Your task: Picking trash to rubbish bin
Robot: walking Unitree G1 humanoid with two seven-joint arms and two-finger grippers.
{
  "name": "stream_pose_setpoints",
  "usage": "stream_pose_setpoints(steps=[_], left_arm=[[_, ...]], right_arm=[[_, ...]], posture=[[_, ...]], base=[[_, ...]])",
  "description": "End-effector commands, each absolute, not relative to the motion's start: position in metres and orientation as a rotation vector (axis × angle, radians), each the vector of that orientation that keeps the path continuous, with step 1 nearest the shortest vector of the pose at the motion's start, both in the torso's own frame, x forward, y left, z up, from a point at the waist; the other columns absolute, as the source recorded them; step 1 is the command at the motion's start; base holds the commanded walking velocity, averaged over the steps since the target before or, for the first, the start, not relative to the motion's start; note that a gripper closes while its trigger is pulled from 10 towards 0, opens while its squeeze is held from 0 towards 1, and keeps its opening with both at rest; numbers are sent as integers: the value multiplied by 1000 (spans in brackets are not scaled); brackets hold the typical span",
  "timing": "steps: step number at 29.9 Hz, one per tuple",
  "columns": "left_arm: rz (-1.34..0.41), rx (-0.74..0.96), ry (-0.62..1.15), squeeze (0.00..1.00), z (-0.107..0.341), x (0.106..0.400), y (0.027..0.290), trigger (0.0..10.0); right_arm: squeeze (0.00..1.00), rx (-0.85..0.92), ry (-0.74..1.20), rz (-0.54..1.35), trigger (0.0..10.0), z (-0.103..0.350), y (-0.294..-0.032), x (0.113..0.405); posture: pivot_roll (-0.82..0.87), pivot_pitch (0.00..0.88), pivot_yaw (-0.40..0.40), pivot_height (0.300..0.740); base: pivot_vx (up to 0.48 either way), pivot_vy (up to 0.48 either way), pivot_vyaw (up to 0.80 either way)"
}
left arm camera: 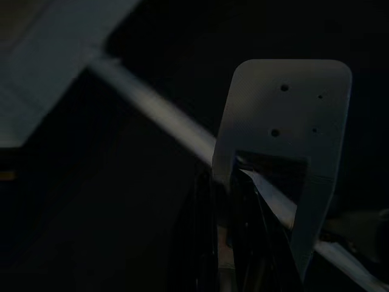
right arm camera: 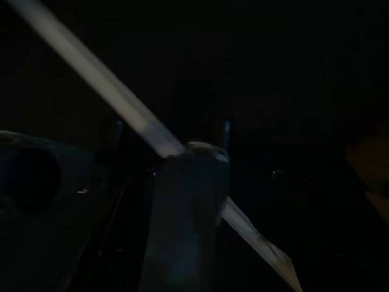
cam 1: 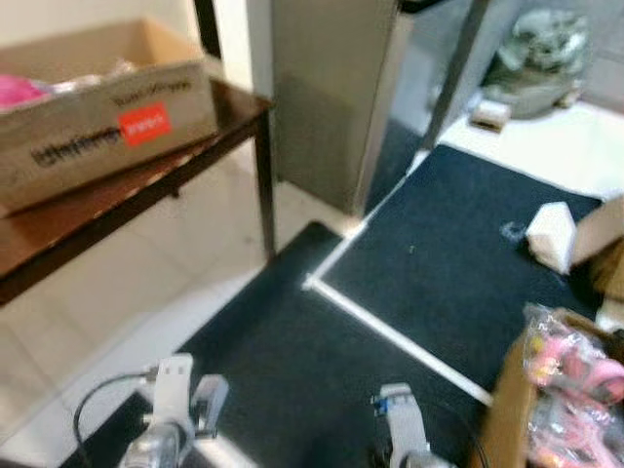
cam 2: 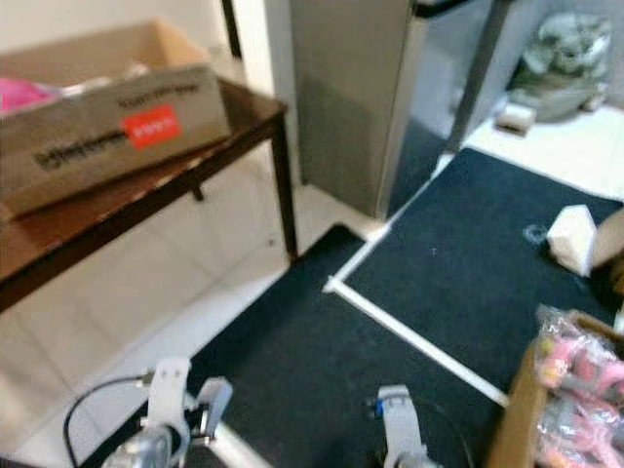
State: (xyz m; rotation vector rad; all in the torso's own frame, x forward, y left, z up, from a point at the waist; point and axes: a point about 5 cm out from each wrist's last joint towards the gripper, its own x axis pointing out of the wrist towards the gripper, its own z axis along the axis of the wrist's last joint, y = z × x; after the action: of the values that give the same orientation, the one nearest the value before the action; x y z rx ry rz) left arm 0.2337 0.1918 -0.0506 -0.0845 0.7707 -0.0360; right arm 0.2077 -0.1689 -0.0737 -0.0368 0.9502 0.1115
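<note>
Looked like a lived-in home, probably a hallway or storage corner. Pale tiled floor (cam 1: 146, 292) with a dark carpet mat (cam 1: 429, 263) edged by a white strip (cam 1: 390, 336). Dark wooden side table (cam 1: 117, 200) carried an open cardboard box (cam 1: 97, 107) with a red label. More clutter on the robot's right: a second cardboard box (cam 1: 502, 409) of pink plastic-wrapped items (cam 1: 570, 375), a white block (cam 1: 551, 234), a grey-green bundle (cam 1: 536, 58) at the far back. Grey cabinet panel (cam 1: 331, 97) behind the table.

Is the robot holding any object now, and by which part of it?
No, both grippers are empty: both arms hang low over the dark carpet, the wrist views are dark, and no held object is visible.
</note>
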Motion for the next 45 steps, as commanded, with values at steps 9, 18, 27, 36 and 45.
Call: stream_pose_setpoints(steps=[9, 18, 27, 36, 45], left_arm=[[-47, -65, 765, 0, -53, 230, 192, 10000], [-51, -37, 766, 0, -54, 229, 192, 10000], [-43, -56, 765, 0, -53, 231, 191, 10000], [-37, -54, 757, 0, -52, 233, 191, 10000], [-38, -62, 751, 0, -50, 236, 193, 10000]], right_arm=[[0, -36, 969, 93, 10000, -76, -175, 202], [0, -107, 956, 107, 10000, -76, -177, 202], [0, -121, 936, 126, 10000, -72, -172, 210], [0, -130, 927, 132, 10000, -70, -173, 213], [0, -129, 920, 121, 10000, -69, -175, 215]], posture=[[-90, 112, 39, 740], [-91, 105, 43, 740], [-90, 107, 40, 740], [-87, 98, 39, 740], [-95, 95, 44, 740]], base=[[0, 0, 0], [0, 0, 0], [0, 0, 711], [0, 0, 800], [0, 0, 800]])
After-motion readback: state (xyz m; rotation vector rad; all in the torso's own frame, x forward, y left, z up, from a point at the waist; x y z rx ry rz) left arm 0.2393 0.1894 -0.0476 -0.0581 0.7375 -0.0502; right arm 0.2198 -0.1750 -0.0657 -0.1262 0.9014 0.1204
